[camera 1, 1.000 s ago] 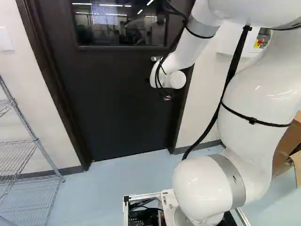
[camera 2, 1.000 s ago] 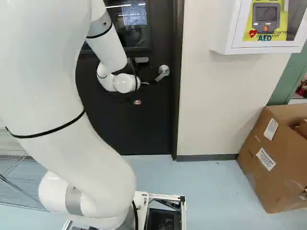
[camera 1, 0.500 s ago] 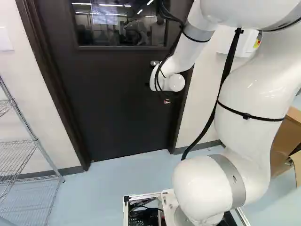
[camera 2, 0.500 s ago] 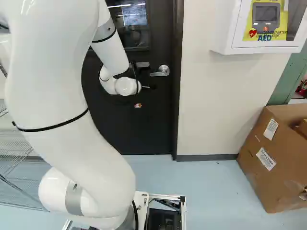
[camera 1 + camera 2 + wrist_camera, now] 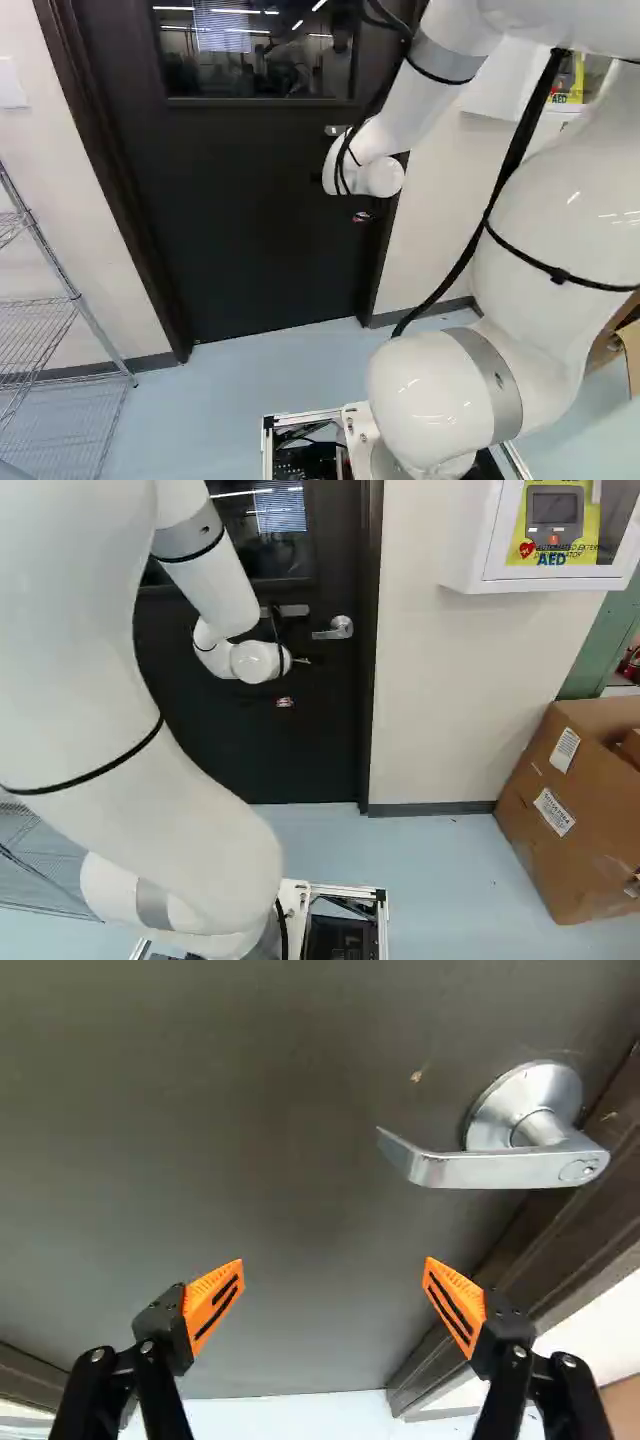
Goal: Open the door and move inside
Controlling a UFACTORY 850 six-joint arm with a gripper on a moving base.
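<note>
A robot's black pincer (image 5: pixel 335 1270) hangs released before a dark door (image 5: pixel 255 220), its orange pads (image 5: pixel 215 1305) spread wide with nothing between them. The silver lever handle (image 5: pixel 510 1167), the fitting that must turn, sits ahead of the pincer and above it, toward the right-hand door frame (image 5: pixel 371 680), level and apart from both pads. The door stands closed, its window (image 5: pixel 260 50) higher up. Lining up on the lever appears to be the step in hand, with the opening itself yet to be done

Doing it well likely calls for a rise and a shift right, bringing a pad over the lever's free left end, where leverage is best, but short of the bent tip, where it could slip off. A smooth downward press, held until the latch clears, should precede any push or pull; which way the door swings cannot be told from here. Too little shift would miss the metal; too much could drive the right finger into the frame. Only a wide opening should invite the base through, the arm (image 5: pixel 215 580) tucked clear of frame and wall cabinet (image 5: pixel 470 540) at right
</note>
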